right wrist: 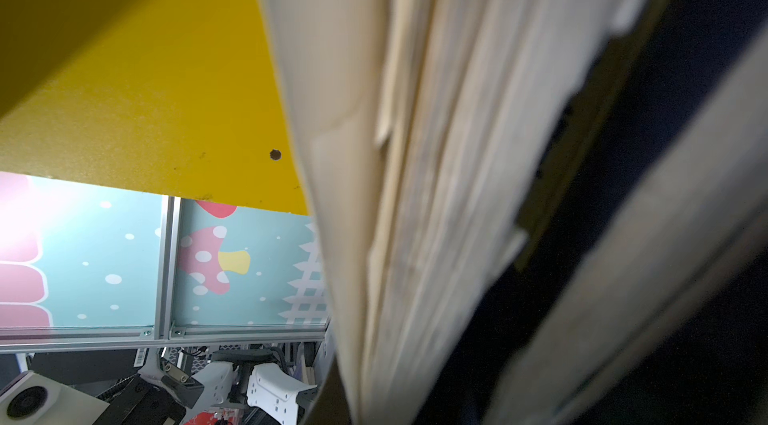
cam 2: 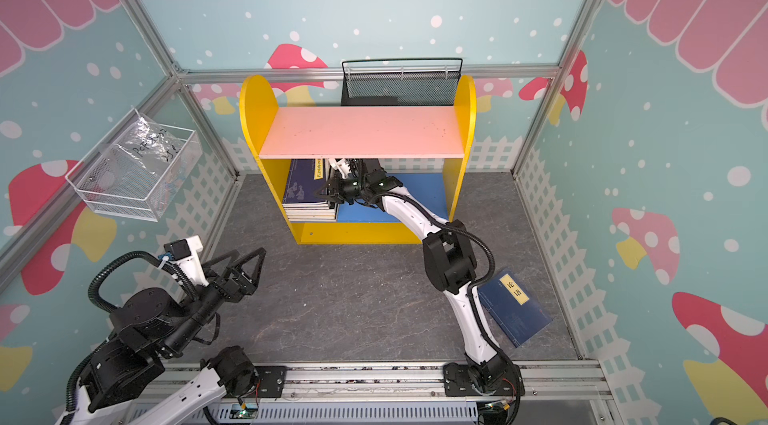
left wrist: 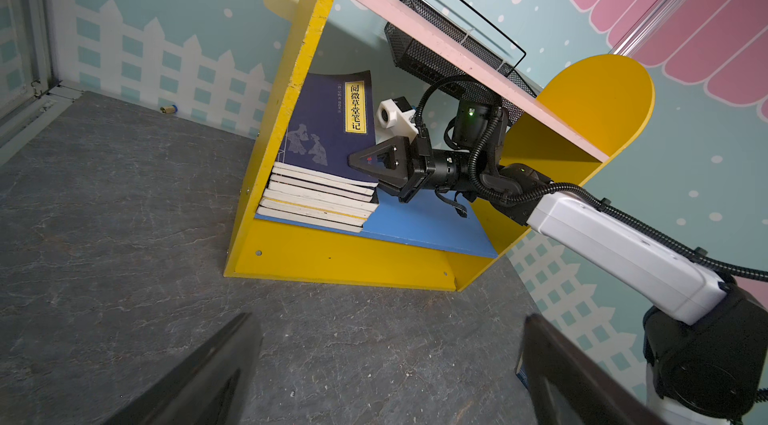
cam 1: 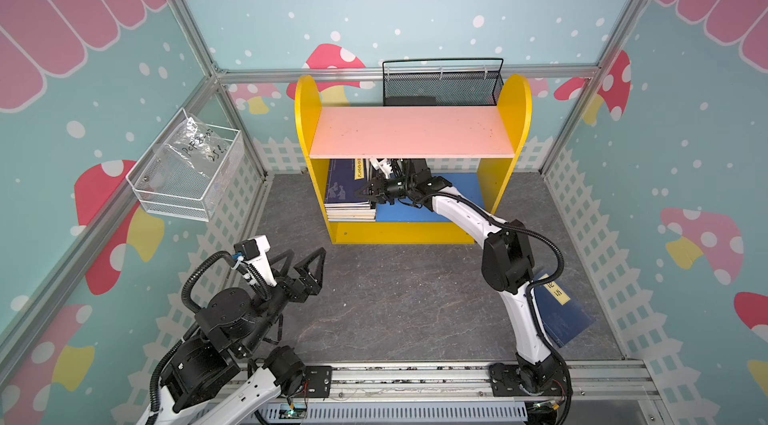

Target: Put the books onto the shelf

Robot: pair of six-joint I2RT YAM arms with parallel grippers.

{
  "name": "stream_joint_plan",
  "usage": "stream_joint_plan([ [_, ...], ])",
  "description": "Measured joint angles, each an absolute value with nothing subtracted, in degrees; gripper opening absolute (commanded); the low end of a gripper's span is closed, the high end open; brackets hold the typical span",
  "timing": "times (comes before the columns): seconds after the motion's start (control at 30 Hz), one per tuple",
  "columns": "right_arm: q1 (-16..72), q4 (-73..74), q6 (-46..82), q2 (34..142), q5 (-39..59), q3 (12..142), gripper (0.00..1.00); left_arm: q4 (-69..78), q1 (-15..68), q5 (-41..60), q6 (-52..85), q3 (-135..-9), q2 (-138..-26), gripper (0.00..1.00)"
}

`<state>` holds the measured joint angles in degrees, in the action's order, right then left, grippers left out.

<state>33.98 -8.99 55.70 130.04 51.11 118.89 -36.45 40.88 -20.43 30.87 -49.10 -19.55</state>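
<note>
Under the pink board (cam 1: 411, 136) in both top views, the right gripper (cam 1: 365, 191), jaws together, noses the stack of books (cam 1: 347, 205) on the shelf's (cam 1: 308, 111) blue tier (cam 1: 453, 190); the left gripper (cam 1: 306, 254) hangs lower left, jaws apart; one navy book (cam 2: 515, 306) lies lower right on the floor (cam 1: 395, 298). Left wrist: closed tips (left wrist: 359, 161) touch the stack. Right wrist: blurred page edges (right wrist: 415, 194). Likely squaring up; next, fetch that book.

Shelf (cam 1: 307, 111) yellow sides, pink top, blue base; books (cam 1: 343, 186) navy
</note>
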Motion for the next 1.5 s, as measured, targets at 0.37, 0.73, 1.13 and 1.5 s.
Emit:
stream_joint_plan([
  [0.37,34.2,-7.1,55.9,129.2,50.5,117.1,0.26,-36.4,40.9,-20.4,30.9,-49.1,-19.6,0.99],
  [0.73,34.2,-5.4,56.0,128.5,50.6,115.8,0.35,-36.6,40.9,-20.5,30.9,-49.0,-19.6,1.0],
  [1.13,34.2,1.6,57.8,125.1,49.2,109.3,0.47,-36.6,40.9,-20.4,30.9,-48.6,-19.6,0.99],
  [1.5,34.3,6.9,60.4,123.3,46.9,105.1,0.47,-36.2,40.9,-18.4,32.8,-47.9,-26.7,0.99],
])
